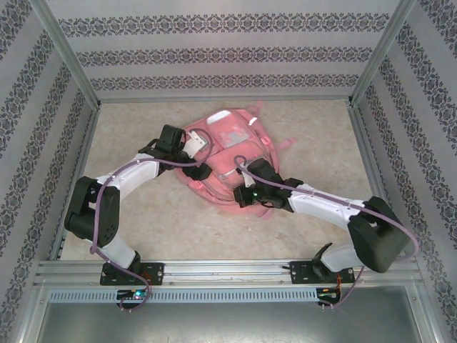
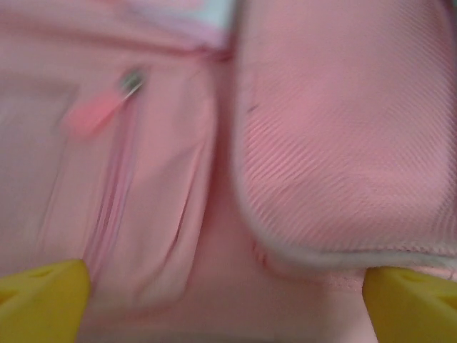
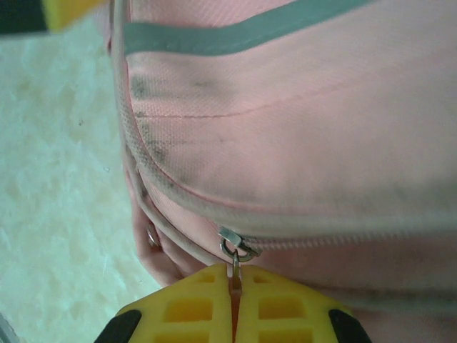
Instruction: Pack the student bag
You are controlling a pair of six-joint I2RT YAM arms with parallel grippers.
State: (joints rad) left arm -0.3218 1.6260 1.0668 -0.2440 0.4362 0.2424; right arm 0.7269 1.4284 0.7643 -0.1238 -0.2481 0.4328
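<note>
Worktop [image 1: 178, 221]: pale beige with a marbled pattern, bare around the bag, a little scuffed where the right wrist view sees it up close
Room: wallpaper [image 1: 214, 50] in white and grey ornamental bands closes off the 9, 12 and 3 o'clock sides; silvery metal posts [image 1: 68, 53] rise at the far corners, and a metal rail [image 1: 228, 270] runs along the 6 o'clock edge
Student bag [image 1: 227, 153]: pink, lying flat near the middle of the worktop, slightly toward 12 o'clock, straps spilling toward 3 o'clock
Left fingers [image 2: 43, 296]: released and spread wide over the bag's 9 o'clock side, with pink fabric and a zip with a pink tab [image 2: 96, 114] below them
Right fingers [image 3: 189, 307]: clenched on a small metal zip pull [image 3: 235, 250] at the bag's 5 o'clock edge
Bag detail: a grey strip [image 3: 235, 36] crosses the fabric above that zip, and there are dark smudges near the seam
</note>
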